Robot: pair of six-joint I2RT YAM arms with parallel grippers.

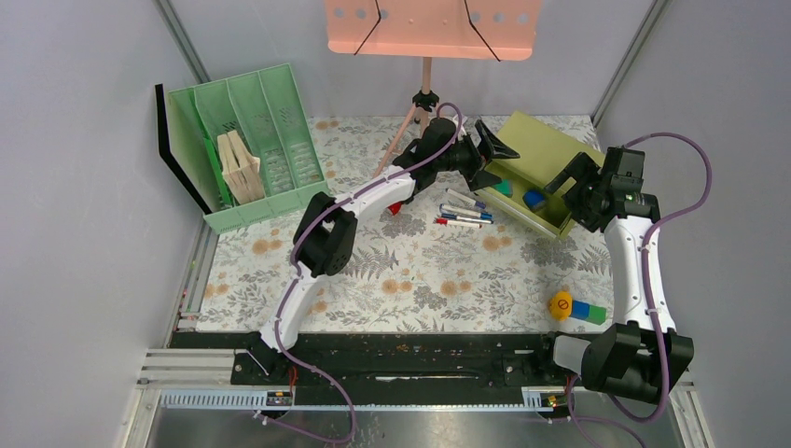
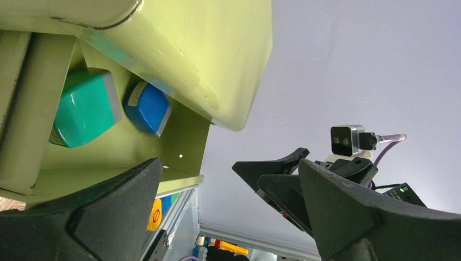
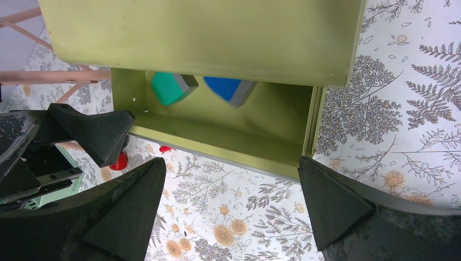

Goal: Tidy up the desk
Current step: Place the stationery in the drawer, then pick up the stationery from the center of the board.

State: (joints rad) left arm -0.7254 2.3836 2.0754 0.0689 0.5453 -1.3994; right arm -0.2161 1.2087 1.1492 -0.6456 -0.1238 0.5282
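The desk [image 1: 420, 280] has a floral and fern print. An olive box [image 1: 546, 140] stands at the back right with its drawer pulled open. A teal block [image 1: 504, 187] and a blue block [image 1: 534, 198] lie in the drawer; the teal block [image 2: 81, 109] [image 3: 171, 88] and the blue block [image 2: 148, 107] [image 3: 228, 89] also show in both wrist views. My left gripper [image 1: 494, 161] [image 2: 228, 217] is open and empty at the drawer's left end. My right gripper [image 1: 571, 191] [image 3: 231, 212] is open and empty just in front of the drawer's right end.
Several pens [image 1: 462, 213] lie mid-desk, with a red object [image 1: 396, 207] beside them. A yellow piece [image 1: 560, 305] and a blue-green block [image 1: 588, 312] sit at the front right. A green divided tray [image 1: 252, 140] holding wooden pieces stands at the back left. A pink music stand [image 1: 429, 28] is at the back.
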